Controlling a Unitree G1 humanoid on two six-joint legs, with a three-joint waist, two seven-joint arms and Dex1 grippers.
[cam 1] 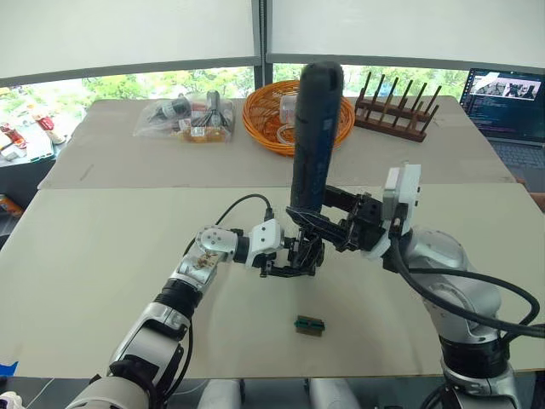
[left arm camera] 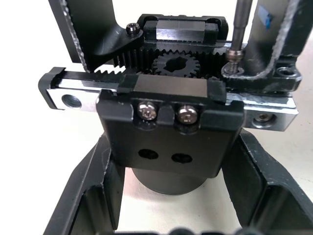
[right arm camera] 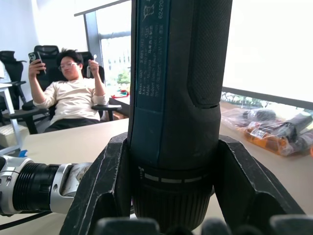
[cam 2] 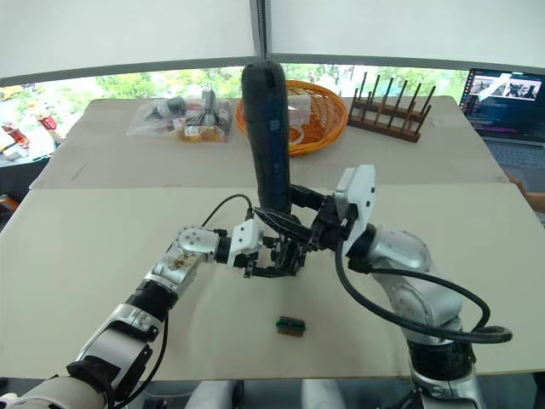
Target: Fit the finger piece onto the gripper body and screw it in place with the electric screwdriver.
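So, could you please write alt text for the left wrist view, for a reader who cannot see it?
Close-up of the small black mechanical gripper body with toothed racks and a central gear, held between the left gripper's two black fingers. A thin metal screwdriver bit stands on a dark screw at one corner; two silver screws face the camera.

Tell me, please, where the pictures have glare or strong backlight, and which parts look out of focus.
Right wrist view: the window behind is blown out white, the electric screwdriver dark against it, the seated person soft. Left wrist view: sharp on the gripper body, its screws glinting. Left eye view: bright windows, even light on the table.
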